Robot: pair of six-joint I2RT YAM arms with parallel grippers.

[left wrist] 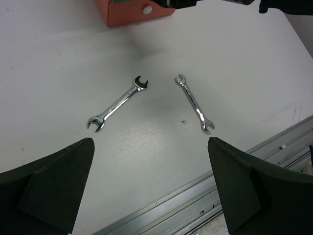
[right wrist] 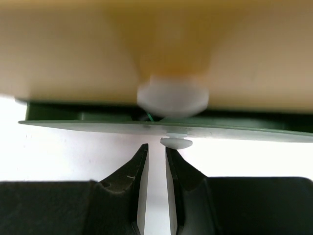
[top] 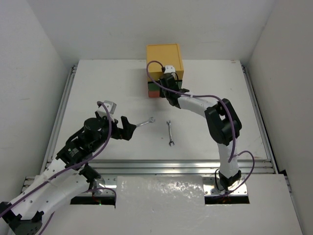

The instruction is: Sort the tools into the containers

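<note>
**Containers.** The chest (top: 164, 58) is found at the far middle of the table (top: 98, 88). The yellow drawer (right wrist: 73, 49) is on top, the green drawer (right wrist: 73, 123) is below it, and the red-orange drawer (left wrist: 128, 13) is at the bottom. A dark gap is seen between the yellow front and the green edge (the wrist view is blurred at this range).

**Right hand.** The right hand (right wrist: 156, 155) is held against the near face of the chest, level with the green drawer. Its fingers (right wrist: 129, 181) are almost closed, with only a narrow slit left between them, and nothing is gripped. The small white knob (right wrist: 176, 142) of the green drawer is seen just above one fingertip, not between the two. The larger knob (right wrist: 172, 98) of the yellow drawer is seen above it.

**Tools.** Two silver wrenches are found lying flat on the table, well apart from the chest and not touching each other. The left wrench (top: 145, 122) is laid at a slant. The right wrench (top: 169, 133) is laid roughly near to far.

**Left hand.** The left hand (top: 131, 128) is held above the table just left of the left wrench. Its fingers are spread fully apart and nothing is held (both wrenches are seen beyond the fingertips in its wrist view).
</note>
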